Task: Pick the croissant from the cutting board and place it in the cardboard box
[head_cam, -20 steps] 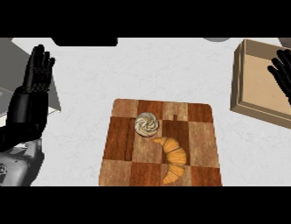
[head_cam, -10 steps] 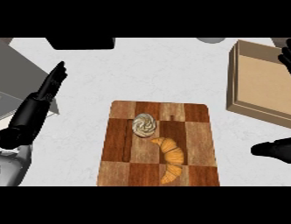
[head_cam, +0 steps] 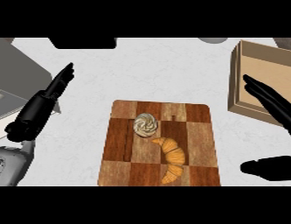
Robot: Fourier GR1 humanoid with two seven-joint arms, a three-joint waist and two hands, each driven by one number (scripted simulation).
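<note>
The croissant lies untouched on the board, on its near-right part, with a small swirled pastry just beyond it, to the far left and almost touching its tip. The box sits open at the far right of the counter, well apart from the board.

The task looks to be in its first step: the reach toward the croissant, before any grasp. The right hand is spread wide, fingers straight and pointing far-left over the near-left corner of the box, thumb splayed low at the near right; it holds nothing. It hangs to the right of the board, not yet over the croissant.

The left hand shows at the left, beside the board, fingers straight and pointing away, empty. It plays no part that I can see. A grey tray-like thing lies at the far left behind it.

The next move, as I judge it, calls for the right hand to travel left and nearer until it is over the croissant's thick middle, then come down with thumb on one side and fingers on the other, and close round it. The croissant lies along the near-far line with a curve, so gripping across its width seems best. Care is needed at the far tip, where the swirled pastry could be nudged.
</note>
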